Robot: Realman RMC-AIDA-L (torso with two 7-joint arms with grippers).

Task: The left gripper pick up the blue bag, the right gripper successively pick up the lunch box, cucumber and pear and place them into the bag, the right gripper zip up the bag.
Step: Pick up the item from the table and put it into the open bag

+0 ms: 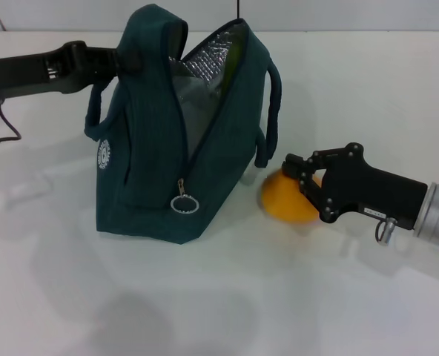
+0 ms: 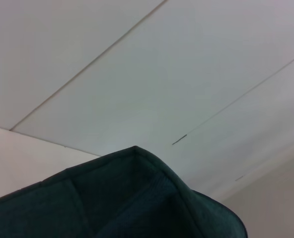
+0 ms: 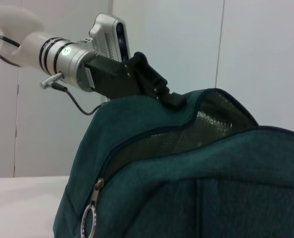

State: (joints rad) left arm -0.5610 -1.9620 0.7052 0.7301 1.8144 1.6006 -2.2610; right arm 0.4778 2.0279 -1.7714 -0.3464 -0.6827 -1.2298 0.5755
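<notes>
The blue bag [image 1: 153,170] stands upright on the white table with its zipper open and the silver lining showing. My left gripper [image 1: 127,61] is shut on the bag's top edge and holds it up; it also shows in the right wrist view [image 3: 169,96], above the bag [image 3: 196,188]. My right gripper [image 1: 308,194] is low at the table, right of the bag, with its fingers closed on the yellow-orange pear [image 1: 282,200]. A pale clear shape and a green sliver show inside the bag's mouth; the lunch box and cucumber are otherwise hidden.
The zipper's metal ring pull [image 1: 184,204] hangs at the bag's front end, and shows in the right wrist view [image 3: 89,220]. A padded handle [image 1: 273,111] hangs on the bag's right side, just above the pear. The left wrist view shows mostly white wall, with bag fabric [image 2: 137,198] at the bottom.
</notes>
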